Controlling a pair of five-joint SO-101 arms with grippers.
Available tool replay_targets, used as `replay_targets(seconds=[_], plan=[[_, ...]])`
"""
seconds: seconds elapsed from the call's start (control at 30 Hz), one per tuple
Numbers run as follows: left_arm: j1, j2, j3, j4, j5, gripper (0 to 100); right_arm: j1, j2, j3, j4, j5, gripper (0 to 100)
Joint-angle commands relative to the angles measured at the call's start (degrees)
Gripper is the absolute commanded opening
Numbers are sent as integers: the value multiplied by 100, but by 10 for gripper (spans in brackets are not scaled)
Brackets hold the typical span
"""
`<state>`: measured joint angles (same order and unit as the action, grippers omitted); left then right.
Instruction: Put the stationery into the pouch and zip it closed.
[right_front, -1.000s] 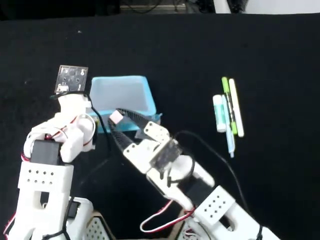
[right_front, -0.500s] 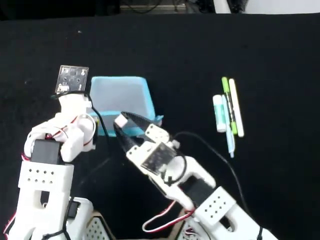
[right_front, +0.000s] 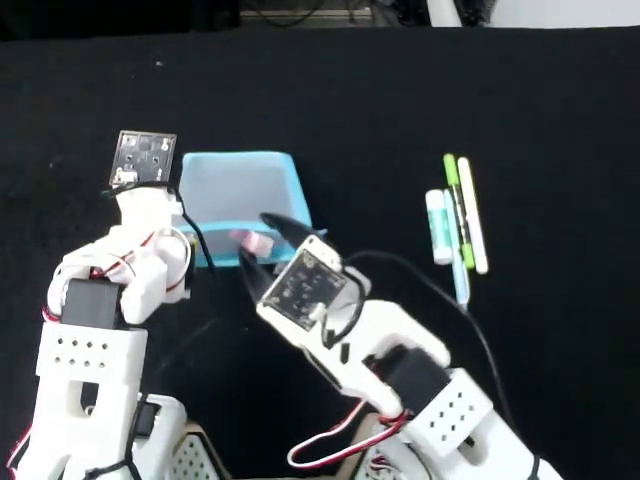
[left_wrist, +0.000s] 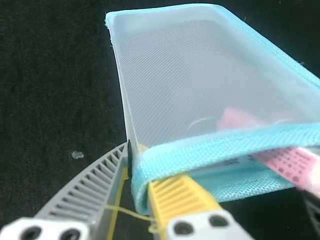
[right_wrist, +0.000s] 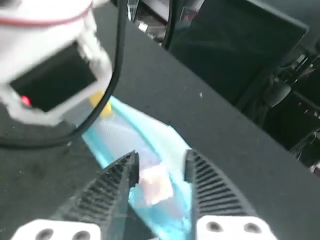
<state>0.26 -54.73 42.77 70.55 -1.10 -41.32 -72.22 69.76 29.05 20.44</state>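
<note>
My left gripper (left_wrist: 134, 155) pinches the pouch (left_wrist: 190, 85) by its rim. My right gripper (right_wrist: 161, 159) hangs spread over the pink eraser (right_wrist: 154, 184), which lies just inside the pouch's mouth — a careless retreat could drag it out, or tug the rim loose.

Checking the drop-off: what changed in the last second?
The right end effector twisted, opened and let go of the small pink eraser, now lying in the mouth of the light blue mesh pouch. The left end effector kept clamping the pouch's edge; the green and white pens stayed put.
</note>
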Motion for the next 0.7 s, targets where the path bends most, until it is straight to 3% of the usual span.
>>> replay_targets(seconds=[0.0, 0.23, 0.33, 0.5, 0.67], plan=[[13, -9, -40, -70, 70, 30, -44, -119, -462, 114, 35, 76], [13, -9, -40, -70, 70, 30, 18, -75, -1262, 1345, 35, 126], [13, -9, -40, -70, 70, 30, 510, -66, -1938, 2013, 35, 131], [13, -9, -40, -70, 70, 30, 2180, 145, -2774, 3200, 35, 133], [13, -9, -40, -70, 70, 30, 4000, 1376, -3169, 3851, 35, 133]])
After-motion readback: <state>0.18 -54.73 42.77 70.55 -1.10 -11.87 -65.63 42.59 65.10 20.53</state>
